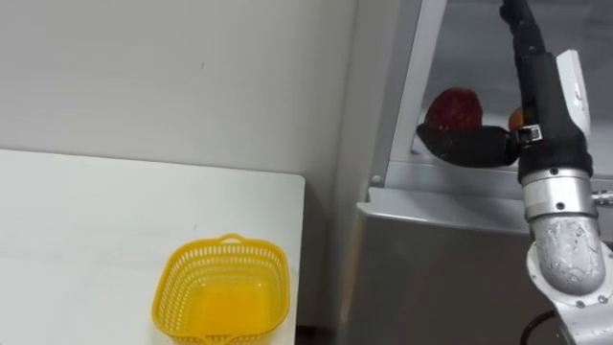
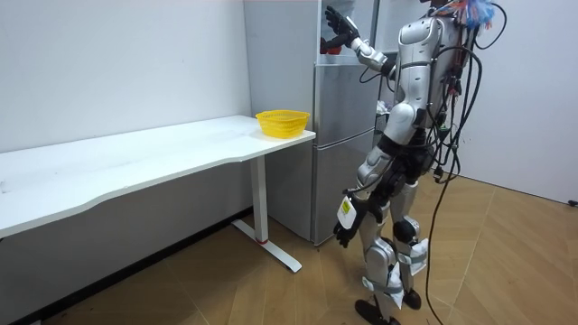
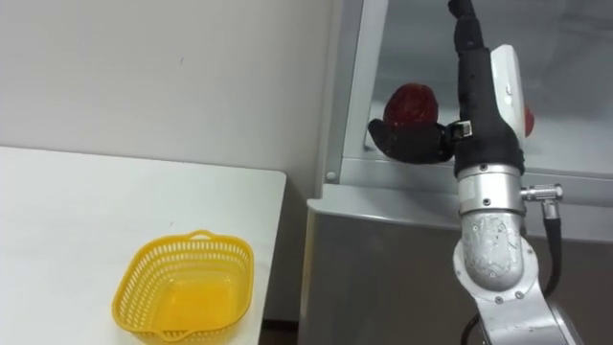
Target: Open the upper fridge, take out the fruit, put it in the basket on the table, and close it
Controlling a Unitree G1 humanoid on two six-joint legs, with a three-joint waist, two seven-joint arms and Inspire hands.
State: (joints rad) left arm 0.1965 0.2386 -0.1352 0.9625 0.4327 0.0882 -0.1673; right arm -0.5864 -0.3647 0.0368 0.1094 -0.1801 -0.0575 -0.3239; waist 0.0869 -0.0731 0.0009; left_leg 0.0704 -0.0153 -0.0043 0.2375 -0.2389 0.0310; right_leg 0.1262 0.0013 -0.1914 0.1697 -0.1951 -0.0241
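My right hand [image 1: 538,96] sat in the upper fridge [image 1: 410,77], fingers [image 1: 517,24] open, thumb beneath the red fruit [image 1: 453,107], seemingly to cup it.

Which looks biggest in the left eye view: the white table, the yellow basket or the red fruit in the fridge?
1. white table
2. yellow basket
3. red fruit, partly hidden by the right hand and farther off, so its true size is unsure.
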